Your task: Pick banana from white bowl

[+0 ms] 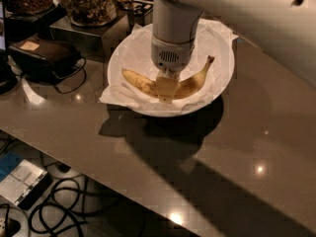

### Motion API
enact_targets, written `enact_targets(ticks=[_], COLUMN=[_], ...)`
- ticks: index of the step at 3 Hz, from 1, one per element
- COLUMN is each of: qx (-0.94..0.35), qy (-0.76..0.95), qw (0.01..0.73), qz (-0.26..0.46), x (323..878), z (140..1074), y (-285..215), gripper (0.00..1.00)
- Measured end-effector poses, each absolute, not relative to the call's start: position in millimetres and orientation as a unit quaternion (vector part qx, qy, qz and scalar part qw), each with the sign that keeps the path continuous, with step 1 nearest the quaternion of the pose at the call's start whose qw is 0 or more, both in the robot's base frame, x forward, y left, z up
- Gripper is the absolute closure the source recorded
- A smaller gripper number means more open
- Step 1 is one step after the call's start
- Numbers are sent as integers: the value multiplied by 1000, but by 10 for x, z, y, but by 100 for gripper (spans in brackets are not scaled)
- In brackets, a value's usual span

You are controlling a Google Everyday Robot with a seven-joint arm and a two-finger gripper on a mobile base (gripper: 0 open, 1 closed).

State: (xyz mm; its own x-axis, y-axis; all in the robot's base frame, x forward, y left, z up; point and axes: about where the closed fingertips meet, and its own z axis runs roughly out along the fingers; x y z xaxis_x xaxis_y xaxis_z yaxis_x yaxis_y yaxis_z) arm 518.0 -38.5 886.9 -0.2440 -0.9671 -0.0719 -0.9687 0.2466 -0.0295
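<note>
Table (247, 132): dark, glossy top, dotted with lamp reflections.
Back left: glass jars (91, 4) of snacks on a dark stand (86, 33); black case (44, 58) beside.
Floor: black cables (64, 214), pale flat box (22, 181).
Gripper (166, 90): low over the table's far side.
</note>
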Motion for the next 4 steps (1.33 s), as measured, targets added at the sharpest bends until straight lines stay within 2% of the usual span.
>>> enact_targets(ticks=[1, 2, 4], qx=[-635, -636, -709], qy=[770, 769, 698], qw=[54, 60, 87], qz=[-9, -9, -40], x=[4996, 5018, 4499], z=[9124, 9122, 9479], y=[-115, -88, 682], gripper=[100, 100, 100])
